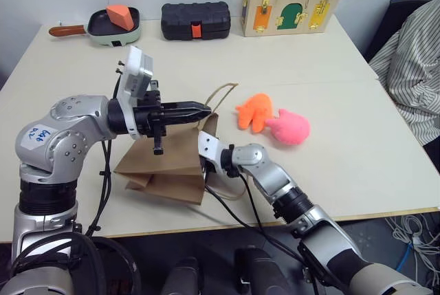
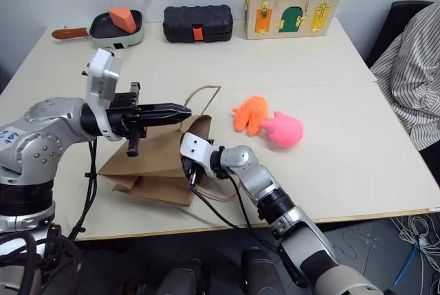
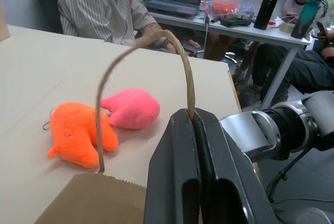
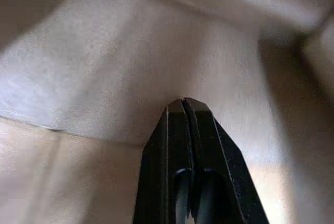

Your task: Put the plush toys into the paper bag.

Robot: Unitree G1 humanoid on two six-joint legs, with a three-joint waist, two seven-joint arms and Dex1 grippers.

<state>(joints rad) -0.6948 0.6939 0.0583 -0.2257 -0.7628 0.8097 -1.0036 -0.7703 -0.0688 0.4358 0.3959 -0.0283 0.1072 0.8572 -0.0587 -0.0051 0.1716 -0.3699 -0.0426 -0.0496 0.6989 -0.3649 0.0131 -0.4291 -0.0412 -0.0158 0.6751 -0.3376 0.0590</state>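
i see the left pincer [image 1: 203, 110] clamped on the cord handle [image 3: 182, 62] of the paper bag [image 1: 165, 164], which lies on the surface [image 1: 344, 164] w/ its mouth lifted. right pincer [image 4: 182, 104] is closed w/ nothing in it, tip inside the bag mouth. right of the bag, apart from it, orange plush toy [image 1: 254, 111] and pink plush toy [image 1: 292, 126] lie touching on the surface.
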